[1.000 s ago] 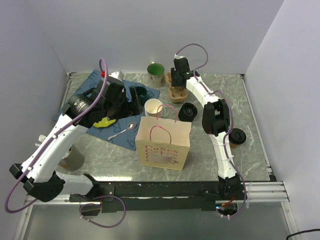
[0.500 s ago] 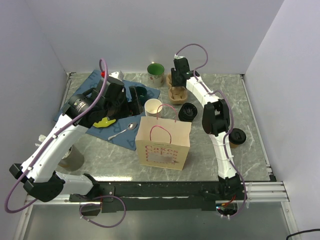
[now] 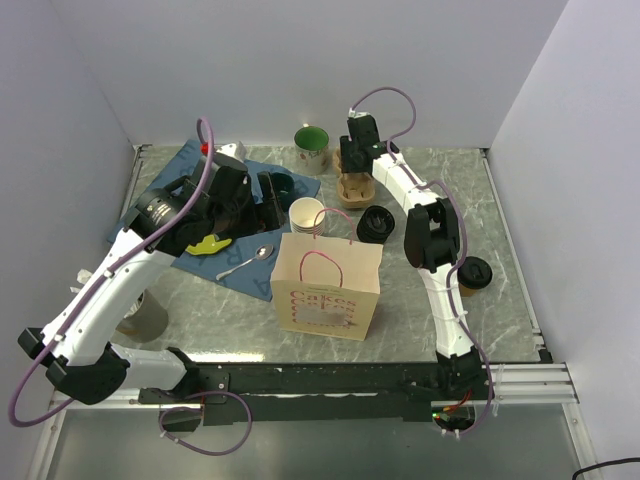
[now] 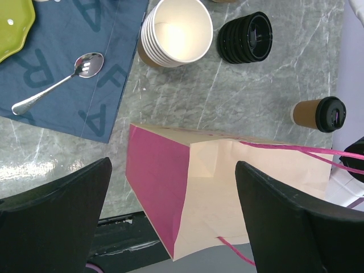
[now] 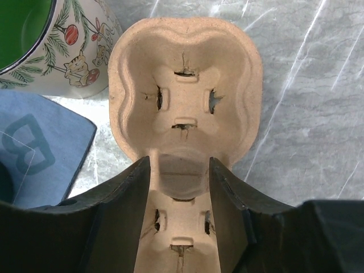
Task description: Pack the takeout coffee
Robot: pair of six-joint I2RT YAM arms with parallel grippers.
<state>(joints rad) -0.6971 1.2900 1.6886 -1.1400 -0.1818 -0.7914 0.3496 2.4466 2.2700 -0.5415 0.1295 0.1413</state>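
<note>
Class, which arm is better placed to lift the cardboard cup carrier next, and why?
Right, probably. The right end effector straddles the middle of the cup carrier, with a finger on each side. The left end effector hangs open above the paper bag, well away from the carrier.

— What carries everything?
— A table (image 3: 500, 200) topped in glossy grey-green marbled stone, with a black rail (image 3: 330, 381) along its near edge.
— And around it?
— Plain pale walls: a back wall (image 3: 300, 60), a left wall (image 3: 50, 150) and a right wall (image 3: 585, 150), meeting behind the table's far corners. The light is soft and even.
</note>
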